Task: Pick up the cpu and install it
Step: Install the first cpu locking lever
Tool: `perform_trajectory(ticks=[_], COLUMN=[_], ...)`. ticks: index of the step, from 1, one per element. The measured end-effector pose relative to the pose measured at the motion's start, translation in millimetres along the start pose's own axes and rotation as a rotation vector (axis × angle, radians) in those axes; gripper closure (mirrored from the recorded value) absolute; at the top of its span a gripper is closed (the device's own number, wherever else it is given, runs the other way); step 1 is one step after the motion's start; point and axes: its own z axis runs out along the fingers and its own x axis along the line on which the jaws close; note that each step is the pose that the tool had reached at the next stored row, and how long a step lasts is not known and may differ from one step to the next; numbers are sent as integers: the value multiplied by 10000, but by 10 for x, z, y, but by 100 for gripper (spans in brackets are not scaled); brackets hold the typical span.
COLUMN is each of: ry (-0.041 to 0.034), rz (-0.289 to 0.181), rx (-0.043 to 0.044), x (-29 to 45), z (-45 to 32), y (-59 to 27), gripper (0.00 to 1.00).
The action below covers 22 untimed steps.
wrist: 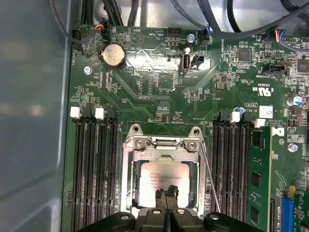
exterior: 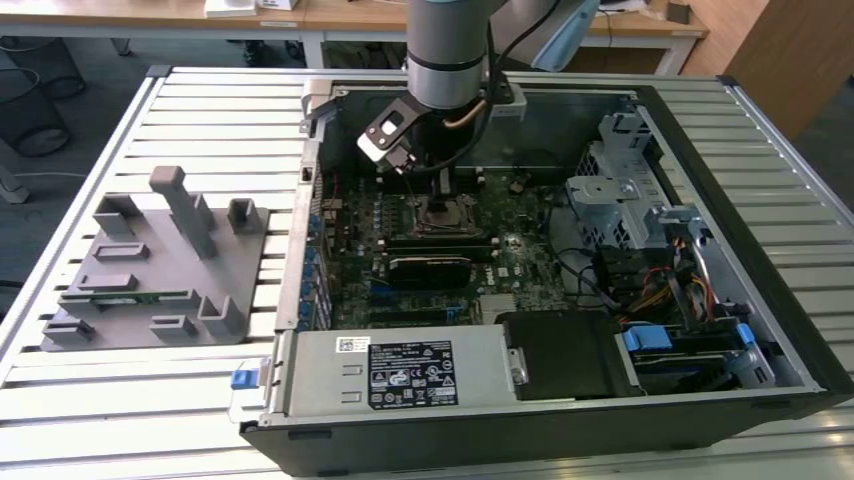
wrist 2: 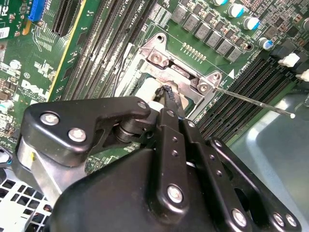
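In the socket (wrist: 161, 143) | cpu (wrist: 164, 174) lies flat | fingers (wrist: 161, 197) together over it

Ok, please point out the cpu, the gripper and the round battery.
cpu (wrist: 165, 174), first wrist view, middle of its metal top.
gripper (wrist: 166, 193), first wrist view, between its fingertips.
round battery (wrist: 112, 55), first wrist view, centre of its face.

A robotics lab: opened computer case (exterior: 561, 422) on a slatted metal bench (exterior: 214, 120), office desks (exterior: 360, 14) behind.
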Motion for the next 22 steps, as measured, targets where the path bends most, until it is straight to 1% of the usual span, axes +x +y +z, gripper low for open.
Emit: perform_trajectory(ticks=[5, 9, 22], ry=[-3, -4, -4], rz=[0, -1, 0], rx=[0, 0, 0], x=[-1, -2, -2], z=[-44, -65, -104], y=[1, 2, 3], gripper=[89, 89, 89])
